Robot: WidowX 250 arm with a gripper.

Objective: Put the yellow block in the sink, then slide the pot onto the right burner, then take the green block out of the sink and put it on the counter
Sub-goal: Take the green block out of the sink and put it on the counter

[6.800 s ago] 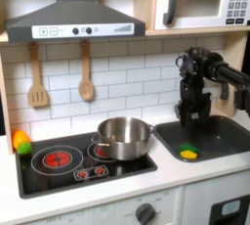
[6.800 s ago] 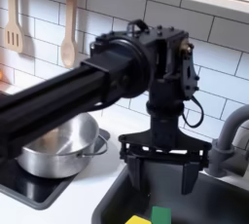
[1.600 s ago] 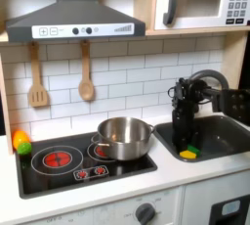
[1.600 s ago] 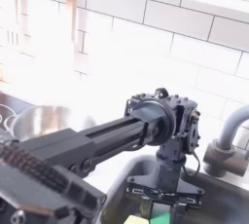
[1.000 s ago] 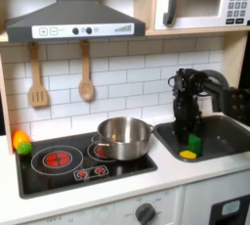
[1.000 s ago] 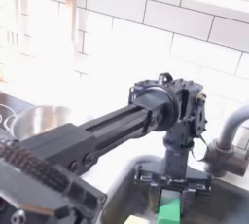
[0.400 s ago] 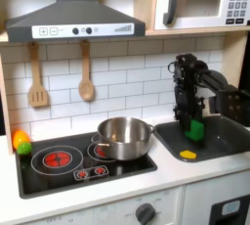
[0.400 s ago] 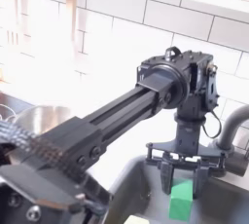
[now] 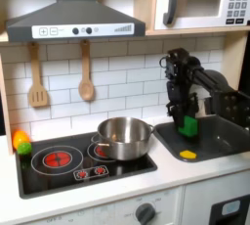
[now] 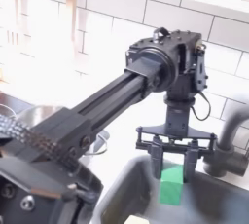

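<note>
My gripper is shut on the green block, holding it in the air above the back left part of the dark sink in the first exterior view. In the second exterior view the gripper clamps the green block from both sides over the sink. The yellow block lies on the sink floor near its front left corner. The silver pot stands on the right burner of the black cooktop, to the left of the gripper. The cream counter runs along the front.
The left burner is bare. An orange-and-green toy vegetable sits at the cooktop's far left. Two wooden utensils hang on the tiled wall. The curved faucet stands just right of the gripper in the second exterior view.
The gripper went down into the sink, shut on the green block, and has lifted it up and to the first exterior view's left. The yellow block stayed in the sink.
</note>
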